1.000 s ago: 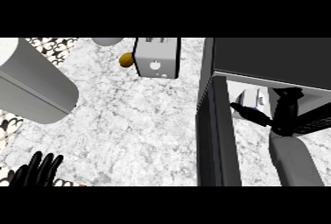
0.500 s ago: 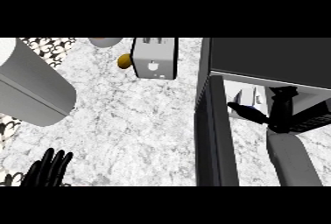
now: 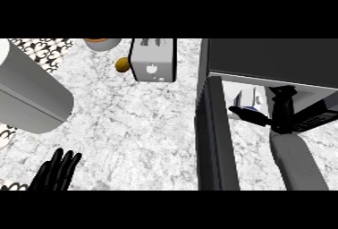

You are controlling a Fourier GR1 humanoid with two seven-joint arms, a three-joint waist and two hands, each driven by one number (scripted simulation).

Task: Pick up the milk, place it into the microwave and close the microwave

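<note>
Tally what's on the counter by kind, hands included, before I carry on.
Microwave, door open: 1
Milk carton inside it: 1
Toaster: 1
Small brown item beside the toaster: 1
Bowl-like dish at the far edge: 1
Large grey cylinder: 1
Hands: 2, left hand, right hand
Total: 8
</note>
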